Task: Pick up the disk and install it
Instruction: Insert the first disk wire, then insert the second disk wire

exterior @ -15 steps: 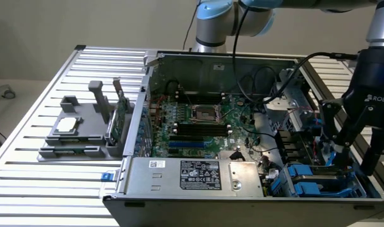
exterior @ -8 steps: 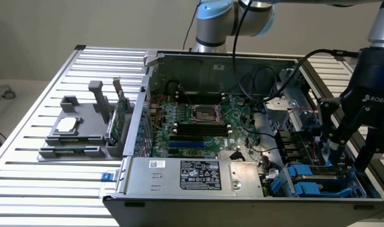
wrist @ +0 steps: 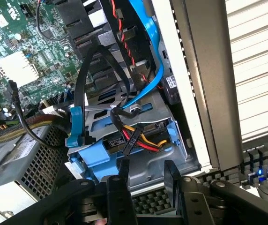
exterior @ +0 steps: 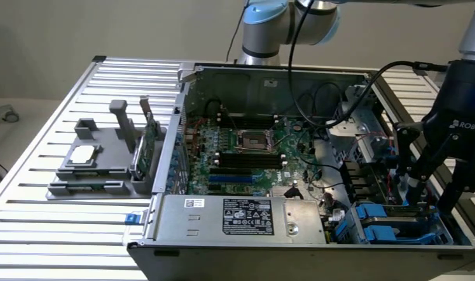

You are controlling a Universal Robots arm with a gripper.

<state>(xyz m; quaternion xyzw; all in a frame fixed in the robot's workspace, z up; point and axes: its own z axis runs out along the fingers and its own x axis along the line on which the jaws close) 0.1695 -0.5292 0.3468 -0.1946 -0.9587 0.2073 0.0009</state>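
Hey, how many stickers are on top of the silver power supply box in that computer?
2. A small white sticker near the corner toward the exterior view's left, a larger black sticker at the middle of the power supply top. Other faces may hide more.

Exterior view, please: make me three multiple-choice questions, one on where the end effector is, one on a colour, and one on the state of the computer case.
1. Where is the end effector?
A over the grey fixture
B above the power supply
C over the drive carriers, at the exterior view's right

2. What colour are the drive carriers?
A blue
B red
C yellow

3. The computer case is:
A closed
B open, with the motherboard exposed
C upside down

Answers:
1. C, it reaches down beside the carriers.
2. A, their plastic is bright blue.
3. B, the board and cables are in plain sight.
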